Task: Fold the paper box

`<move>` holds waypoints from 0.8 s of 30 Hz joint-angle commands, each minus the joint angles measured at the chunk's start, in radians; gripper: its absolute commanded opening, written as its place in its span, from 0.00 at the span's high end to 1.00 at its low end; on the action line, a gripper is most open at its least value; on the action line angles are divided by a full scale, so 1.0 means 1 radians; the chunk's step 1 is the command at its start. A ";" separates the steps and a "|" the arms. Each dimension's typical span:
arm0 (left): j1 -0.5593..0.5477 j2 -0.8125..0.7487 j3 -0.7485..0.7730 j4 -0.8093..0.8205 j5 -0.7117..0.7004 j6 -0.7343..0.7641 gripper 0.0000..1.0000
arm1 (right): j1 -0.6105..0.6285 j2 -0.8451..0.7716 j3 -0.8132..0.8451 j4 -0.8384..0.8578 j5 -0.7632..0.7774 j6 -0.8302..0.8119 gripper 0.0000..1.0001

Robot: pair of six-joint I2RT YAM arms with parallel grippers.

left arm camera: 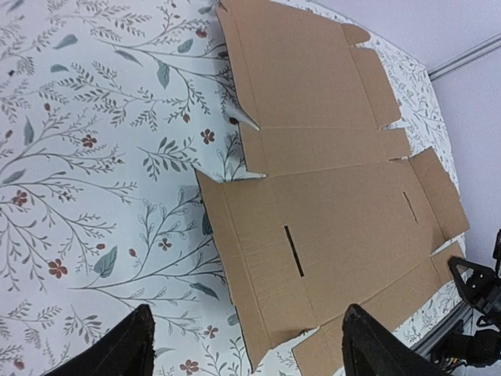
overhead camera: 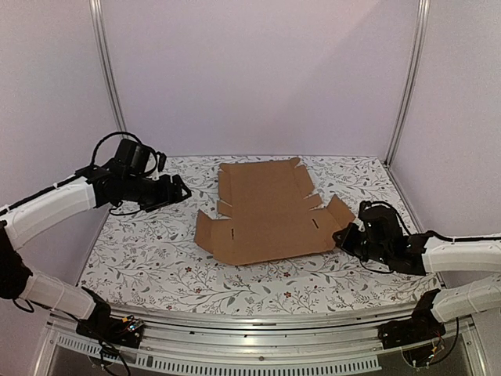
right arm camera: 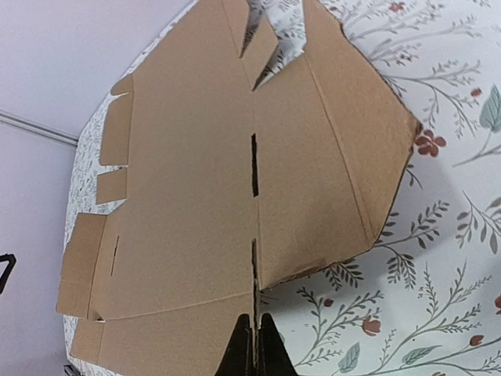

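1. Box (overhead camera: 266, 211): a brown cardboard sheet, unfolded, lying on the middle of the table (overhead camera: 141, 258), its far edge close to the table's far edge.
2. Made up of a smaller far panel and a wider near panel, with creases between and small tabs along the sides.
3. Two short slots (left arm camera: 293, 251) cut in the near panel, one toward each end.
4. Right flap (overhead camera: 341, 213) tilted up off the table, with a shadow under it.
5. Left flap (overhead camera: 205, 233) likewise angled up in the top view.
6. Left hand (overhead camera: 182, 192): wide apart, holding nothing, hanging above the table to the left of the box and clear of it.
7. From the left wrist, two dark fingers (left arm camera: 125, 348) at the bottom of the view, with the near panel showing between and beyond them.
8. Right hand (right arm camera: 254, 345): tips pressed together, low at the box's right near edge, in line with the crease of the right flap.
9. Right at the cardboard edge there; cannot tell whether any cardboard is caught between the tips.
10. Table covered in white, printed with grey-green leaves and small red flowers.
11. Pale plain walls (overhead camera: 258, 78) behind and to both sides.
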 commanded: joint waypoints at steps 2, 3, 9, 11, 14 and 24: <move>-0.009 -0.068 0.109 -0.135 -0.094 0.117 0.17 | 0.016 -0.078 0.157 -0.170 -0.004 -0.228 1.00; -0.009 -0.073 0.128 -0.146 -0.091 0.128 0.16 | 0.018 -0.080 0.186 -0.194 -0.017 -0.256 1.00; -0.012 -0.096 0.248 -0.192 -0.021 0.208 0.15 | 0.029 -0.050 0.390 -0.376 -0.151 -0.522 1.00; -0.014 -0.100 0.269 -0.209 -0.017 0.224 0.15 | 0.029 -0.034 0.459 -0.436 -0.203 -0.583 1.00; -0.016 -0.110 0.287 -0.222 -0.014 0.248 0.15 | 0.030 -0.010 0.552 -0.548 -0.283 -0.674 1.00; -0.040 -0.074 0.376 -0.169 0.093 0.350 0.13 | 0.030 0.057 0.786 -0.824 -0.145 -0.910 1.00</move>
